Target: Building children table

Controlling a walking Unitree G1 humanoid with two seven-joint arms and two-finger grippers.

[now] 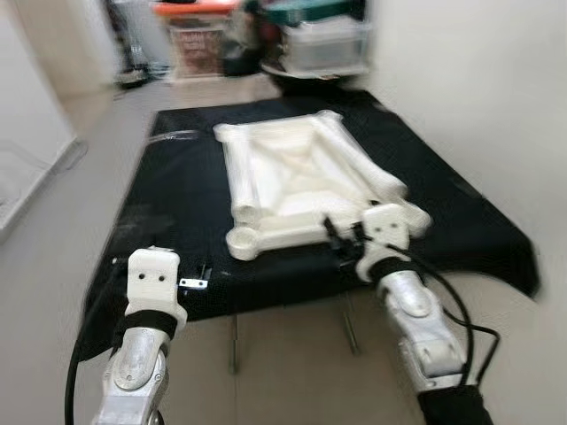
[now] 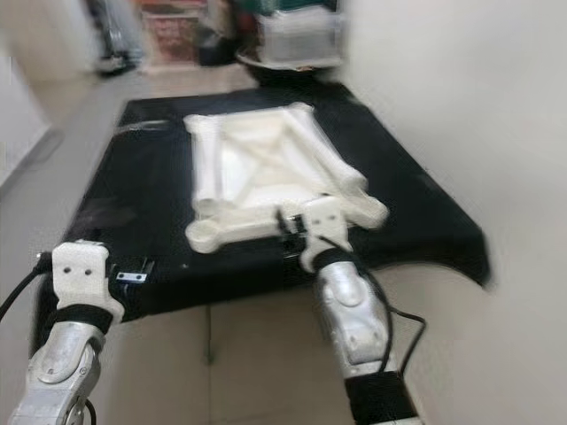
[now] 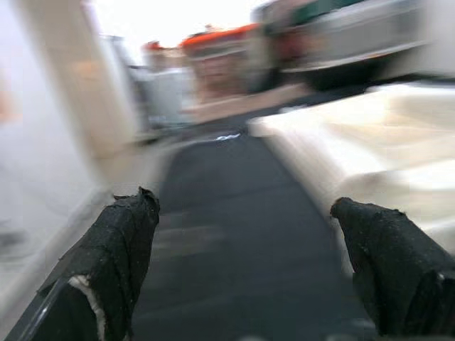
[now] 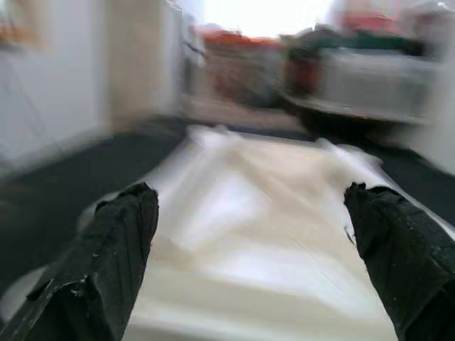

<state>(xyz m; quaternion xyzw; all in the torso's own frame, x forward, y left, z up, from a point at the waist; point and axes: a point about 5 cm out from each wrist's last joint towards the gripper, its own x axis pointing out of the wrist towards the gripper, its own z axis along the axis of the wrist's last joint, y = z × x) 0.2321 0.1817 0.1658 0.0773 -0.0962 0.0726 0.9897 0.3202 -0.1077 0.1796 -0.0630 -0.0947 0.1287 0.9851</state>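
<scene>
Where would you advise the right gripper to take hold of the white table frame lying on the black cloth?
Probably the near round leg of the white table frame, approached from the near edge of the black cloth. It lies crosswise, closest to the open right gripper, whose fingers already face it.

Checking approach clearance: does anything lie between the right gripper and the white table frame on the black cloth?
Nothing visible does. The right gripper is open and aimed straight at the near edge of the white table frame, with only frame surface between its fingers. The left gripper, also open, faces bare black cloth beside it.
</scene>
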